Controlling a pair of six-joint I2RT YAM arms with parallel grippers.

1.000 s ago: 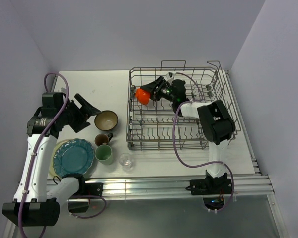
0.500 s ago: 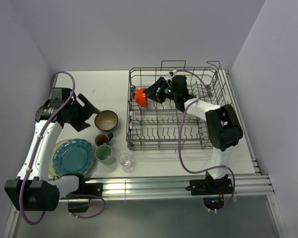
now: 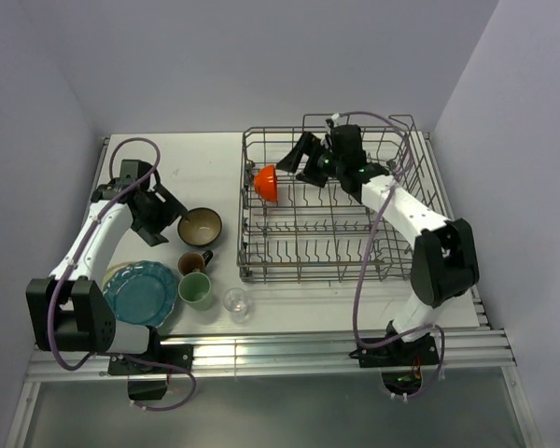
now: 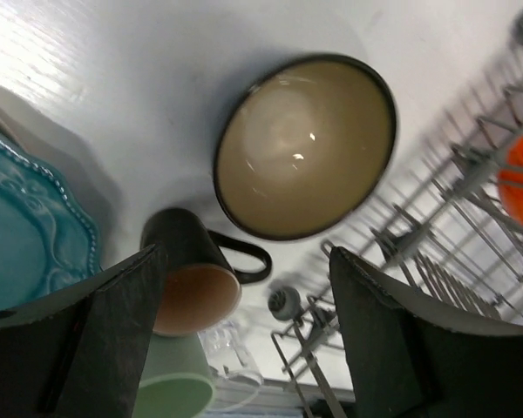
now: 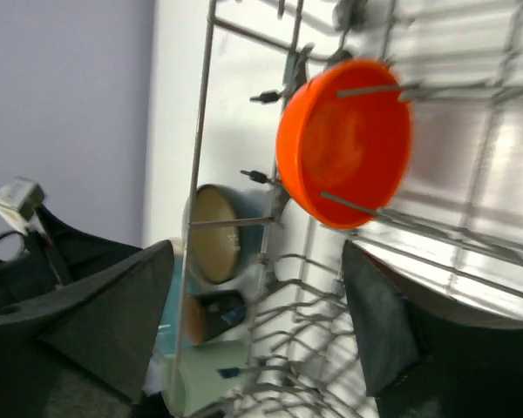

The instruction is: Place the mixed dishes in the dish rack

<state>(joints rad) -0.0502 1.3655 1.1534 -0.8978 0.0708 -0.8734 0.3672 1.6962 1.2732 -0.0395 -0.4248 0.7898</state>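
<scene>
The orange bowl (image 3: 266,182) rests on its edge among the tines at the back left of the dish rack (image 3: 308,276). My right gripper (image 3: 301,159) hovers open just right of it, holding nothing; in the right wrist view the orange bowl (image 5: 344,144) sits beyond the fingertips (image 5: 257,305). My left gripper (image 3: 168,207) is open just left of the blue bowl with cream inside (image 3: 200,226), the bowl (image 4: 305,144) lying ahead of it (image 4: 248,287). On the table stand the dark brown mug (image 3: 194,262), pale green mug (image 3: 196,290), clear glass (image 3: 235,301) and teal plate (image 3: 138,294) over a cream plate (image 3: 105,280).
The rack fills the right half of the white table (image 3: 196,163), its raised wire handles (image 3: 327,119) at the back. Purple walls close in behind and on both sides. A metal rail (image 3: 289,350) runs along the near edge.
My right gripper has opened wider and drawn back to the right from the orange bowl, which stays in the rack. The left arm has swung back while its fingers stay by the blue bowl.
</scene>
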